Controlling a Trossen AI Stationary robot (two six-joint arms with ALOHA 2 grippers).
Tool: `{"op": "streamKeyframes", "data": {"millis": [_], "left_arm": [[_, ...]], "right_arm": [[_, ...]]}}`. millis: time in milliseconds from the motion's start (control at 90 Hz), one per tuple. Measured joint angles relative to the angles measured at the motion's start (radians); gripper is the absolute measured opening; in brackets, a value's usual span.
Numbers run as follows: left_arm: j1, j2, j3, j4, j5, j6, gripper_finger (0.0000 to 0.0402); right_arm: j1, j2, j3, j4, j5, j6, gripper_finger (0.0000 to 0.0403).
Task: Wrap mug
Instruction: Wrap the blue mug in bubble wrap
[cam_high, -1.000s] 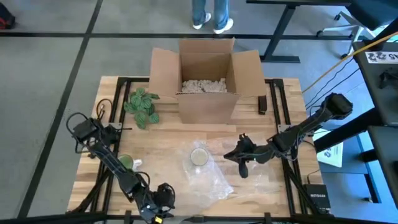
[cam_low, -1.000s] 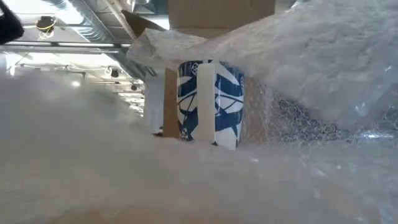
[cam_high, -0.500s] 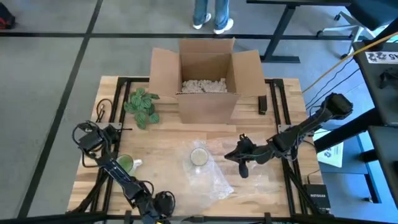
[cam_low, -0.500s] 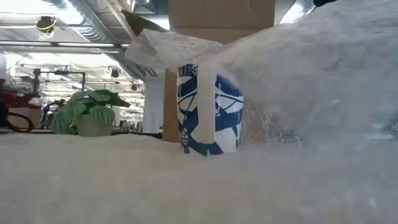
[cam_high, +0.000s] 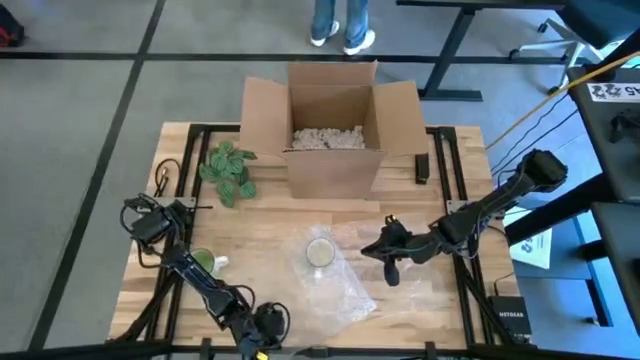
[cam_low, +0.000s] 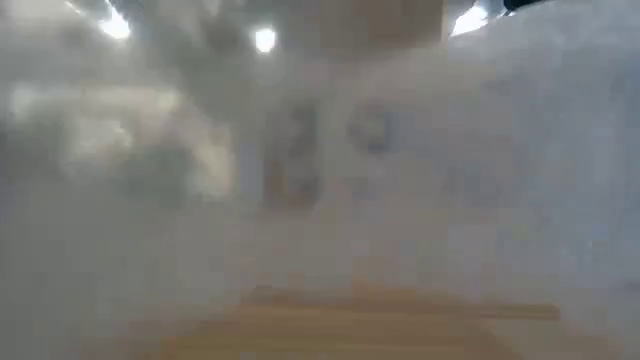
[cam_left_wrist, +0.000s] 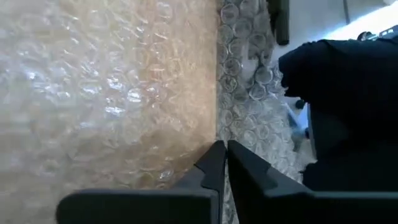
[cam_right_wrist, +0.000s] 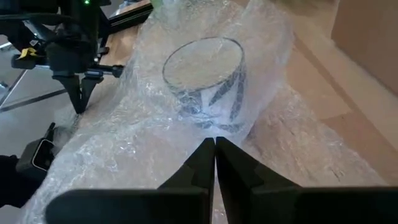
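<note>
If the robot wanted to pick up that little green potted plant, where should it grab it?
Probably by the small pot under the leaves of the green potted plant, coming in low from the side. Seen from above, the leaves spread wide and hide the pot, so a grab from overhead would only crush foliage. The left gripper is the nearer one.

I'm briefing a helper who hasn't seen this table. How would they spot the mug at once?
Start at the open cardboard box at the table's far edge. In front of it, mid-table, a sheet of clear bubble wrap is spread out; the mug stands upright under its far end. White with dark blue patterning, it is the only cup inside the wrap.
</note>
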Motion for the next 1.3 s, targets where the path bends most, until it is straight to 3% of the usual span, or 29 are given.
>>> {"op": "streamKeyframes", "data": {"millis": [167, 389, 611, 900, 1000, 1300], "left_arm": [[0.007, -0.03, 0.029, -0.004, -0.023, 0.046, 0.0], [0.007, -0.102, 0.057, -0.143, -0.104, 0.086, 0.0], [-0.017, -0.17, 0.058, -0.153, -0.104, -0.015, 0.0], [-0.076, -0.171, 0.058, -0.208, -0.12, -0.141, 0.0], [-0.096, -0.171, 0.099, -0.371, -0.192, -0.145, 0.0], [-0.114, -0.171, 0.247, -1.143, -0.377, -0.324, 0.0]], "right_arm": [[0.0, 0.0, 0.0, -0.002, -0.001, 0.0, 0.0], [0.0, 0.0, 0.0, -0.003, -0.001, -0.003, 0.0], [0.0, 0.0, 0.0, -0.007, -0.001, -0.006, 0.0], [0.001, 0.0, 0.0, -0.008, -0.001, -0.01, 0.0], [0.001, 0.0, 0.0, -0.008, -0.001, -0.01, 0.0], [0.0, 0.0, 0.0, -0.008, -0.001, -0.01, 0.0]]}}
